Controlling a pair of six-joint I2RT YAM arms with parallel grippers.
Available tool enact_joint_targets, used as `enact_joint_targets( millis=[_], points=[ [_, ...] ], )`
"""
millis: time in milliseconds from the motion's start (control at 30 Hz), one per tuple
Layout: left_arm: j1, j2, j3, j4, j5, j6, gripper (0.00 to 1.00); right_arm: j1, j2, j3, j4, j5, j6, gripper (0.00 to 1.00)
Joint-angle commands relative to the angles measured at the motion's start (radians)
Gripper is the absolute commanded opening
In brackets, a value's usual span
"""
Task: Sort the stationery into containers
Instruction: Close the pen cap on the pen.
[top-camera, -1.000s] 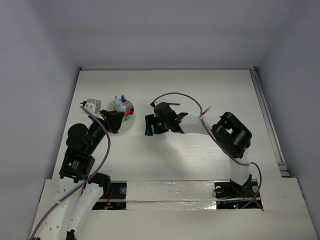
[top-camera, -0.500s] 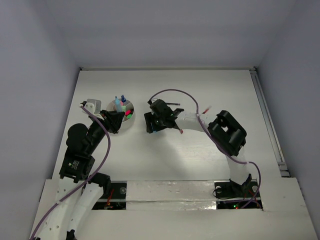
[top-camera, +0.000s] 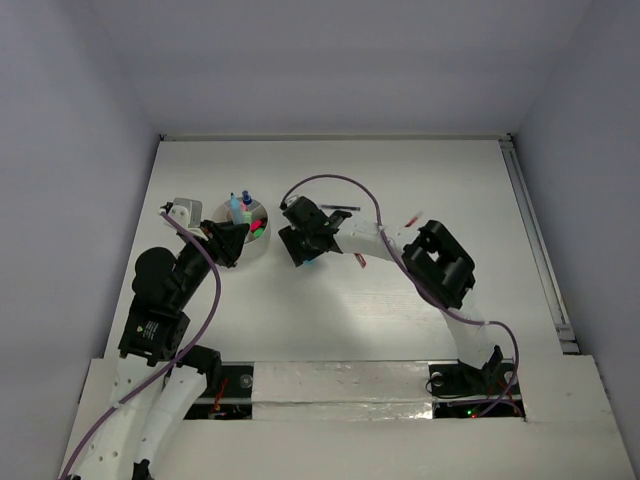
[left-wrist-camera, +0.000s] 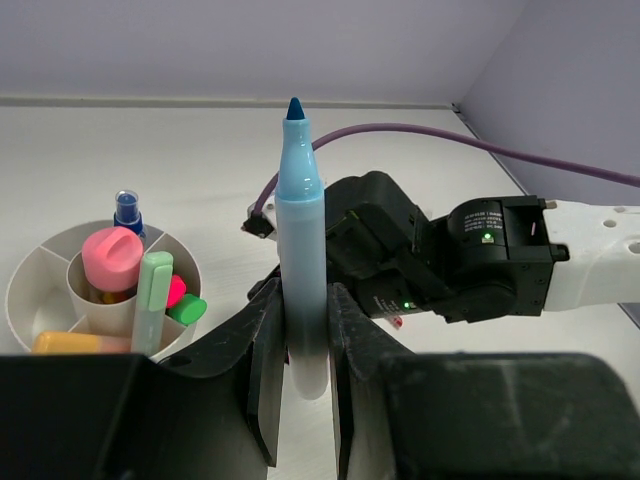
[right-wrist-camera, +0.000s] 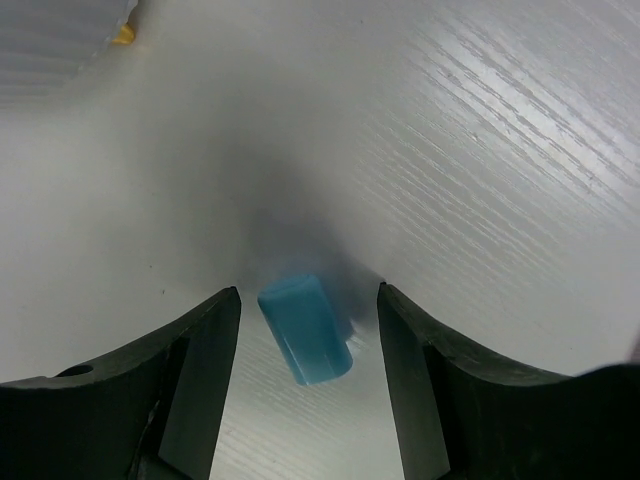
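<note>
- Clamping a blue-white marker (left-wrist-camera: 300, 230), left claw (left-wrist-camera: 305, 335) holds it upright, tip up, barrel pinched btwn both fingers.
- White cup (left-wrist-camera: 28, 290) sits just left of that claw in the wrist view, w/ inner compartments; pink marker (left-wrist-camera: 110, 258), green marker (left-wrist-camera: 153, 300) & orange marker (left-wrist-camera: 68, 343) stand in it.
- Right claw (right-wrist-camera: 306, 296) is spread wide, pointing down at bench (right-wrist-camera: 480, 120), its 2 fingers either side of a light-blue marker cap (right-wrist-camera: 305, 330).
- Cap lies on bench, apart from both fingers.
- Top view: right claw is near cup, on its right.
</note>
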Motion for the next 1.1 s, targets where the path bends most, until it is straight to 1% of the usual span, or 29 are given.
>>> enact_joint_targets(
  millis=[0, 300, 400, 467, 533, 767, 800, 833, 967, 1067],
  points=[
    [0.008, -0.009, -0.003, 0.056, 0.013, -0.004, 0.00, 0.018, 0.055, 0.065, -0.102, 0.023, -0.070, 0.63],
    [0.008, -0.011, -0.003, 0.056, 0.016, -0.002, 0.00, 0.046, 0.109, 0.128, -0.184, 0.062, -0.138, 0.60],
    [0.008, -0.011, -0.003, 0.056, 0.014, -0.004, 0.00, 0.046, 0.123, 0.141, -0.204, 0.072, -0.153, 0.55],
    [0.008, -0.011, -0.003, 0.058, 0.014, -0.002, 0.00, 0.046, 0.130, 0.144, -0.209, 0.079, -0.162, 0.49],
    [0.008, -0.011, -0.003, 0.056, 0.016, -0.002, 0.00, 0.046, 0.143, 0.151, -0.226, 0.088, -0.158, 0.38],
    [0.008, -0.006, -0.003, 0.056, 0.013, -0.004, 0.00, 0.046, 0.115, 0.127, -0.226, 0.092, -0.138, 0.24],
    [0.008, -0.008, -0.003, 0.056, 0.013, -0.004, 0.00, 0.046, 0.109, 0.118, -0.218, 0.089, -0.135, 0.20],
    [0.008, -0.008, -0.004, 0.058, 0.013, -0.007, 0.00, 0.046, 0.101, 0.113, -0.214, 0.092, -0.127, 0.14],
    [0.008, -0.006, -0.010, 0.059, 0.019, -0.020, 0.00, 0.046, 0.028, 0.064, -0.152, 0.094, -0.090, 0.07],
    [0.008, -0.003, -0.016, 0.075, 0.052, -0.030, 0.00, 0.037, -0.084, 0.001, -0.067, 0.092, -0.043, 0.04]
  ],
)
